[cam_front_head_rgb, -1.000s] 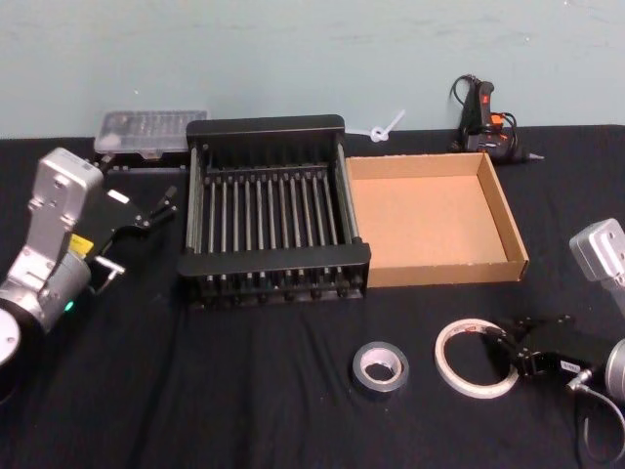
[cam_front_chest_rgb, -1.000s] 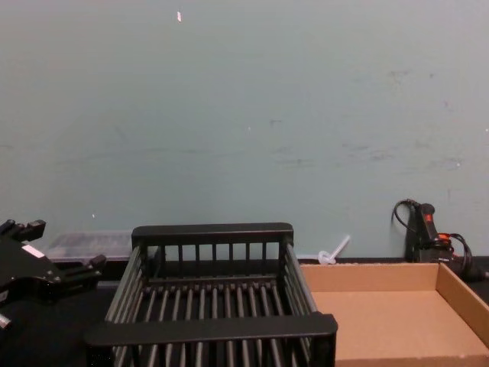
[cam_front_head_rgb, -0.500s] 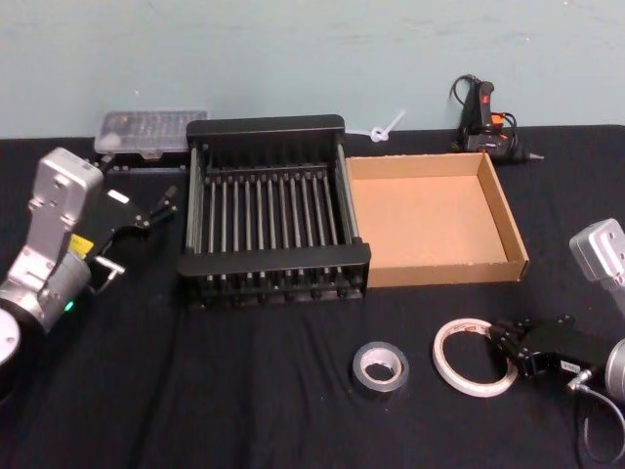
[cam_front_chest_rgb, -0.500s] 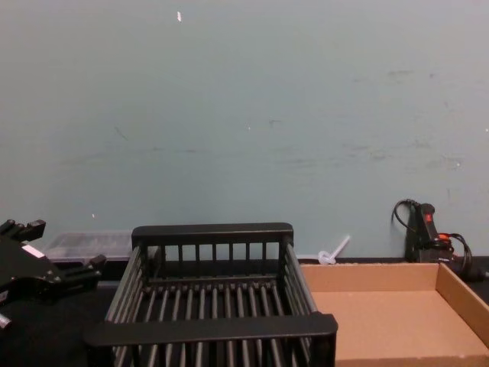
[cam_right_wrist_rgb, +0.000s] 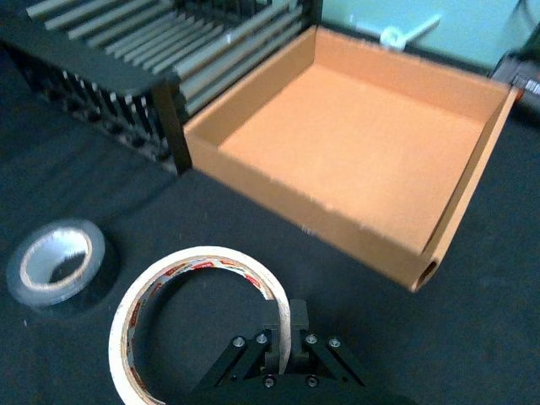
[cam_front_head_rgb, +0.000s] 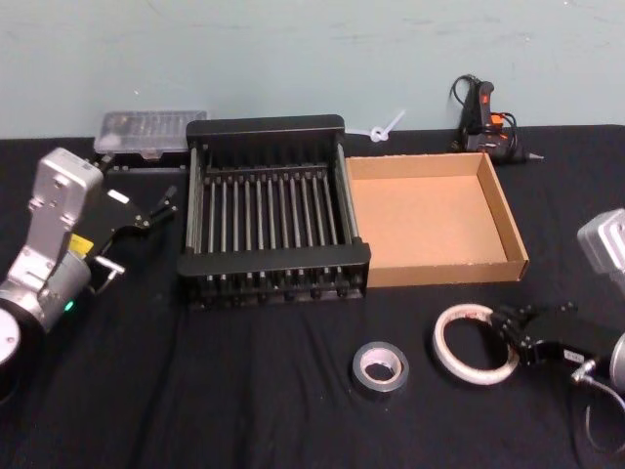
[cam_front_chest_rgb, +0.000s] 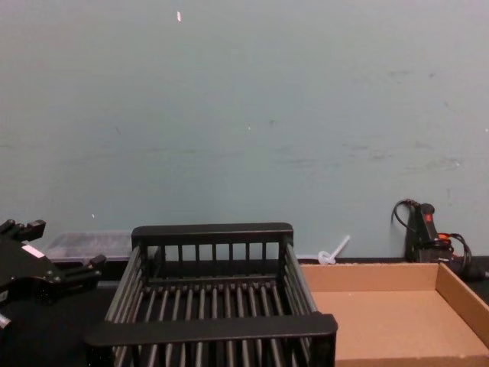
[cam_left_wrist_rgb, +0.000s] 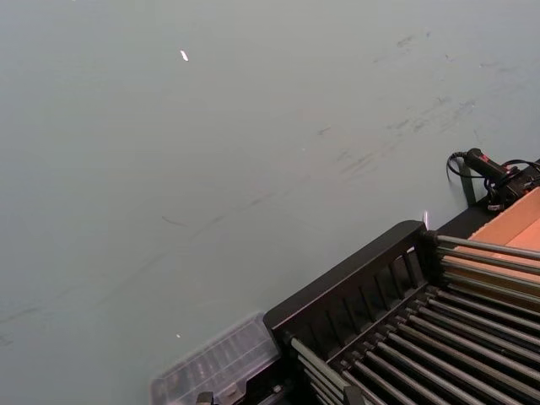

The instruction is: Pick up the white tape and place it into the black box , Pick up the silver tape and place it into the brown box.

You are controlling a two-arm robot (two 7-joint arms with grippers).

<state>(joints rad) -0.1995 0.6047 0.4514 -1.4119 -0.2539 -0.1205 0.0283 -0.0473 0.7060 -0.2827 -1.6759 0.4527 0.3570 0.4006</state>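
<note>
On table, right gripper (cam_right_wrist_rgb: 285, 331) pinching white tape (cam_right_wrist_rgb: 198, 325)

Right arm cut by head view edge. White tape (cam_right_wrist_rgb: 207, 325) rim partly hidden behind right claw (cam_right_wrist_rgb: 285, 337). Tape print unreadable.

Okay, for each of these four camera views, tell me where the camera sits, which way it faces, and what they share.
Head view: high, looking down on the black box, brown box, silver tape and white tape; left gripper beside the crate, right gripper shut on the white roll.
Chest view: low, facing the wall across the black box; left gripper.
Left wrist view: faces the wall and black box.
Right wrist view: right gripper clamps white tape.
All four views share the crate.
</note>
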